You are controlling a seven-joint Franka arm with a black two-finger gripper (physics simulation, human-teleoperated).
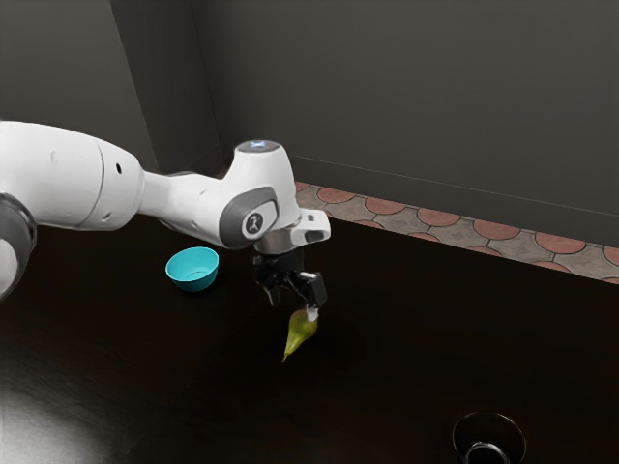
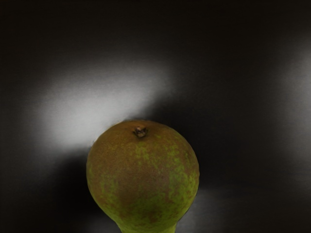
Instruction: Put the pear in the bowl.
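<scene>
In the exterior view my gripper (image 1: 291, 308) points down over the dark table, its fingers apart. The green pear (image 1: 301, 327) is just below, its round end against the fingertip on the exterior view's right and its thin stem end pointing down and slightly left. The other fingertip stands away from it. The wrist view has the brownish-green round end of the pear (image 2: 143, 170) close under my hand. A teal bowl (image 1: 193, 271) sits upright on the exterior view's left of my gripper, apart from it. Whether the pear touches the table I cannot tell.
A dark round glass-like container (image 1: 489, 441) stands at the exterior view's lower right. The dark table (image 1: 406, 338) runs back to an edge, with patterned floor tiles and a grey wall beyond.
</scene>
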